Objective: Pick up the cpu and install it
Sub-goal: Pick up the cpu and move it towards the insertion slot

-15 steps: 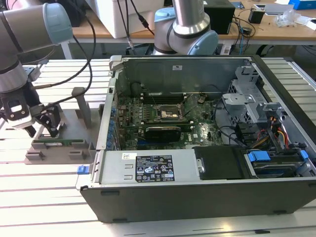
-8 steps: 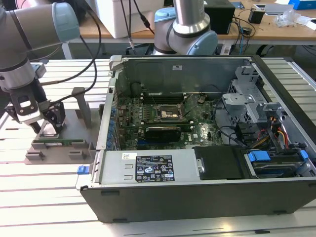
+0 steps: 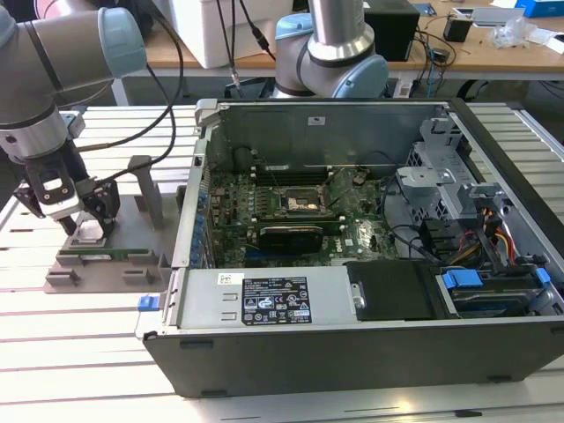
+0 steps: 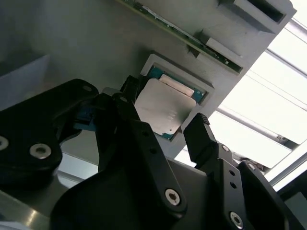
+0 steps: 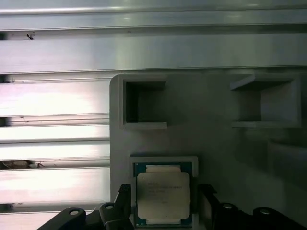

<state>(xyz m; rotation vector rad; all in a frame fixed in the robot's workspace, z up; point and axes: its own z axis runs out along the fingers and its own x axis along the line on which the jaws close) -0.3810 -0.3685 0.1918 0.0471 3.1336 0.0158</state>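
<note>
**Straddling the cpu in its fixture pocket**

Working on a slatted aluminium table (image 3: 79, 352), with cluttered desks behind and an open computer case (image 3: 352, 352) lying towards the exterior view's right. Showing the cpu (image 5: 163, 195) seated flat, silvery lid up, in a square pocket of the grey fixture plate (image 3: 141, 256) at the exterior view's left, well apart from the black socket (image 3: 304, 204) on the motherboard (image 3: 238, 233) inside the case. Hanging the gripper (image 3: 88, 225) directly over that pocket, jaws spread and unclenched, one black finger (image 5: 123, 201) standing off each of two opposite sides of the chip, grasping nothing. Judging from the first wrist view, not pressing on either edge; sitting too close in the second wrist view to be sure.

Likely handling as a light, rigid, thin plate, with a smooth metal top offering little friction and a delicate underside tolerating no scraping or twisting. Best taking hold across two opposite edges of the thin green rim, squarely and gently, keeping the chip level. Pinching at a corner probably risking tilt and jamming against the pocket wall.
</note>
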